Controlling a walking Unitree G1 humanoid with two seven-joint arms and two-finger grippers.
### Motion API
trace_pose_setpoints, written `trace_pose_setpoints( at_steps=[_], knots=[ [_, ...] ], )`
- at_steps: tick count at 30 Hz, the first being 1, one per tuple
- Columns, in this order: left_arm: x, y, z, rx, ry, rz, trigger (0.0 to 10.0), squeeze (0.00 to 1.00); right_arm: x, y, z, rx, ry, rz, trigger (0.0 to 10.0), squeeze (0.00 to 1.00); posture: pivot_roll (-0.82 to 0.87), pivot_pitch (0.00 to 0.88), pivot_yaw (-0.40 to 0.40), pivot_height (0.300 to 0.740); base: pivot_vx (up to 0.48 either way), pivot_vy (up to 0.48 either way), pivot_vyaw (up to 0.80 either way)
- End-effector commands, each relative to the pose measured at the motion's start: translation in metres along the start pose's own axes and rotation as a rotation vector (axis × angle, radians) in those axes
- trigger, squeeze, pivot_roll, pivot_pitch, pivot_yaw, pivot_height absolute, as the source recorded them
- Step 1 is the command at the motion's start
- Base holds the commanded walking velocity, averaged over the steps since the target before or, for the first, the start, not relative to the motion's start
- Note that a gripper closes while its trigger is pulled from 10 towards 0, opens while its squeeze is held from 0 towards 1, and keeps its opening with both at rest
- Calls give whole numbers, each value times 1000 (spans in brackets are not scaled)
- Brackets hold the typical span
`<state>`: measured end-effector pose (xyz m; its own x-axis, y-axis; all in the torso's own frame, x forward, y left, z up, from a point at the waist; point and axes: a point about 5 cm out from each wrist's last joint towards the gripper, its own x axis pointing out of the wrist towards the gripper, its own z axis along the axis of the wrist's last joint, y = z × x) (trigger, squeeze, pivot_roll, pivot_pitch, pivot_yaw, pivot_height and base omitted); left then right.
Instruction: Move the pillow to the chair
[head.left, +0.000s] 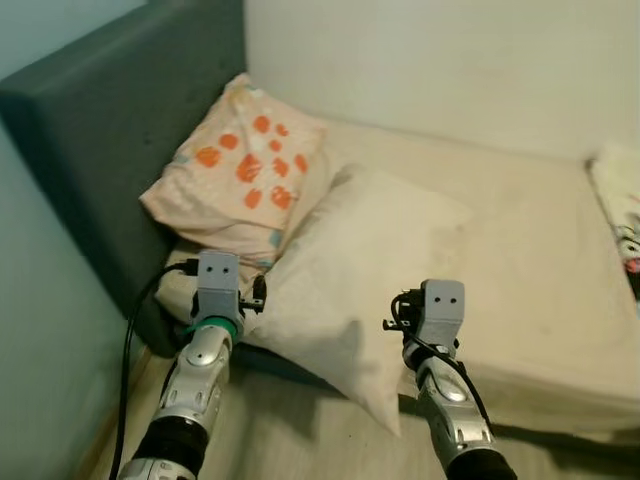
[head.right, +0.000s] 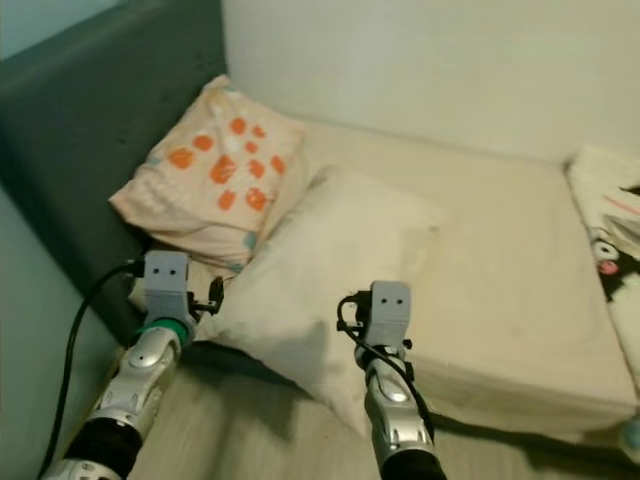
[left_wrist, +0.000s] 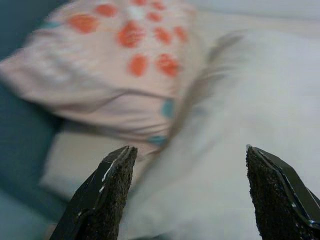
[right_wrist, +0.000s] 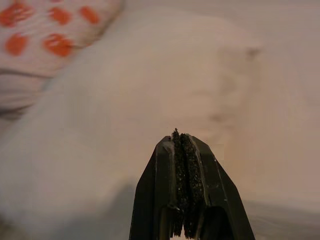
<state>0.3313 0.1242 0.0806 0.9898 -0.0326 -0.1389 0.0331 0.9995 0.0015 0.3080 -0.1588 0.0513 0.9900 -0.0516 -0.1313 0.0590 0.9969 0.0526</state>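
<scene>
Right now I'm looking down at the large plain white fabric pillow (head.left: 365, 275), which fills the middle of the head view, lying tilted on the cream-sheeted bed (head.left: 540, 270) with its lower corner drooping over the bed's near edge. Its upper left edge leans against the peach pillow with orange spots (head.left: 245, 165), propped on the dark teal upholstered headboard (head.left: 95, 130) at upper left.

My left end effector (left_wrist: 187, 192) has its fingers spread wide, just short of the white pillow's left edge. My right end effector (right_wrist: 186, 187) has its pads pressed together on nothing, pointing at the pillow's face.

I judge the white pillow light, soft and floppy; it will sag and could slip from a shallow pinch. I'd bite deep into a bunched corner or the left seam, and support the hanging lower corner with the other arm.
</scene>
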Motion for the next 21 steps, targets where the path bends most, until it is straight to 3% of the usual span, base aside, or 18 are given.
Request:
trace_pose_setpoints(
  at_steps=[1, 7, 21],
  knots=[
    [0, -5, -1, 0, 7, -16, 10000, 0, -4, -9, -7, 14, 23, -41, 10000, 0, -8, 2, 19, 740, 360, 0, 0],
    [0, -5, -1, 1, 11, -21, 10000, 0, -4, -11, -8, 33, 24, -69, 10000, 0, -4, 2, 24, 740, 356, 0, 0],
    [-1, -9, -4, 27, 25, -71, 10000, 0, -4, -12, -9, 42, 27, -81, 10000, 0, 2, 6, 43, 740, 0, 0, 0]
  ],
)
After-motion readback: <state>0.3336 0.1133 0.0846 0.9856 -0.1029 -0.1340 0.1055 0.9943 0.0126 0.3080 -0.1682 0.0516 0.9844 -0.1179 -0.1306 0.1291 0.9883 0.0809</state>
